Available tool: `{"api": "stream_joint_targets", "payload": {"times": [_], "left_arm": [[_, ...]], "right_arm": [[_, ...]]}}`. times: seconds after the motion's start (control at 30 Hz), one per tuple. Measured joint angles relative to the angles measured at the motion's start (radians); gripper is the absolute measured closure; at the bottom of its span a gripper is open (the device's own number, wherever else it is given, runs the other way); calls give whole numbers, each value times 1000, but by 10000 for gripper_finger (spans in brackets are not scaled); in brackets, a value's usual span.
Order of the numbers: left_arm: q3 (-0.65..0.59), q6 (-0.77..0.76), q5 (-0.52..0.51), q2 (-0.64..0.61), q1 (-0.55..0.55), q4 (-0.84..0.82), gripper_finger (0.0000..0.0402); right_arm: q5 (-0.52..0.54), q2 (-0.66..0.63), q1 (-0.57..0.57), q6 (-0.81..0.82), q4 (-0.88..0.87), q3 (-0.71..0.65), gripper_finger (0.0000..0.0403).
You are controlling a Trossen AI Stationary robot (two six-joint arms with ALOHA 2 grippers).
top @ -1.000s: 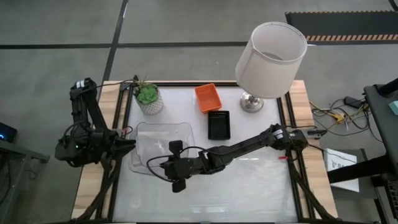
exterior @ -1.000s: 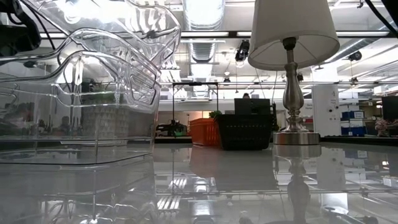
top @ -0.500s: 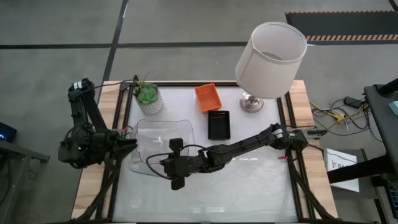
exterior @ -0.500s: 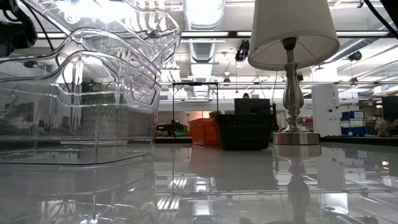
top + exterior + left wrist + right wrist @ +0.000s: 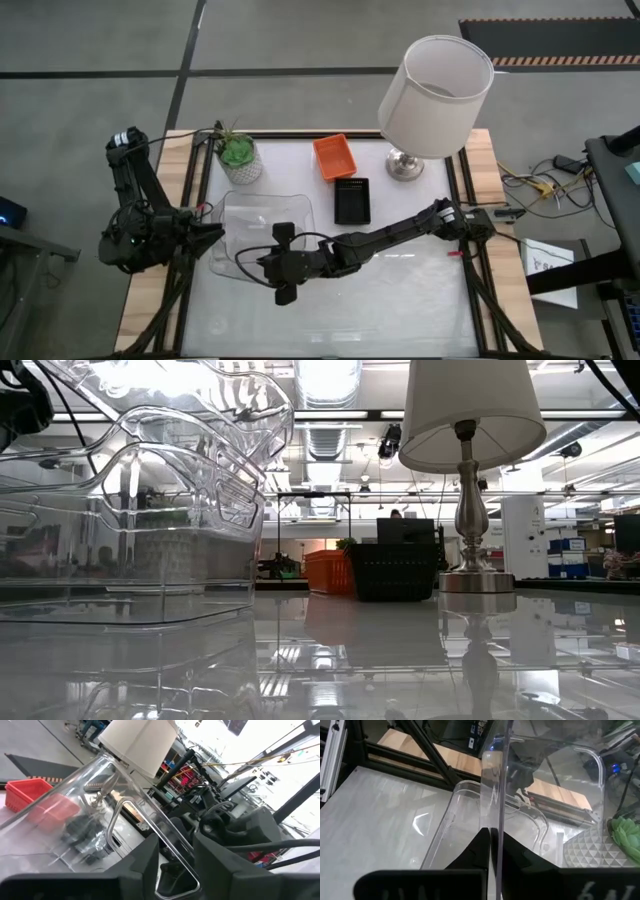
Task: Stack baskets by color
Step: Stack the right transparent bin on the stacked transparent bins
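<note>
A: Can you read any label or writing from your side?

B: No, I see no writing that I can read. One clear tray sits on the left part of the table (image 5: 400, 290), another is held tilted above it, with nothing in them. In the low view (image 5: 130, 510) I count several rims.

A: And my grippers?

B: Your right gripper (image 5: 262, 266) is clenched on the thin wall of a clear tray; in the right wrist view the fingers (image 5: 480, 845) pinch that wall. Your left gripper (image 5: 207, 235) is at the left rim of the upper tray, fingers (image 5: 145, 860) either side of the rim, but I cannot tell if they grasp it.

A: The small baskets?

B: The orange basket (image 5: 334, 157) and the black basket (image 5: 352, 201) stand just beside each other, near the lamp (image 5: 432, 95) and well apart from the plant (image 5: 239, 157). Both look empty.
</note>
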Motion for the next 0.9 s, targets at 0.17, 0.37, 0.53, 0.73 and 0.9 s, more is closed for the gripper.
{"api": "stream_joint_targets", "payload": {"times": [0.17,0.37,0.53,0.73,0.9], "left_arm": [[0,-1,0,-2,1,3,342],[0,8,1,1,1,-3,370],[0,8,1,1,1,-3,378],[8,48,19,-18,-4,-2,378],[27,153,46,-47,-13,-1,378]], "right_arm": [[0,0,0,4,3,-1,394],[2,0,0,4,22,-2,373],[0,0,0,9,21,-1,334],[-10,0,0,-2,16,-1,335],[-85,0,0,-21,11,-1,388]]}}
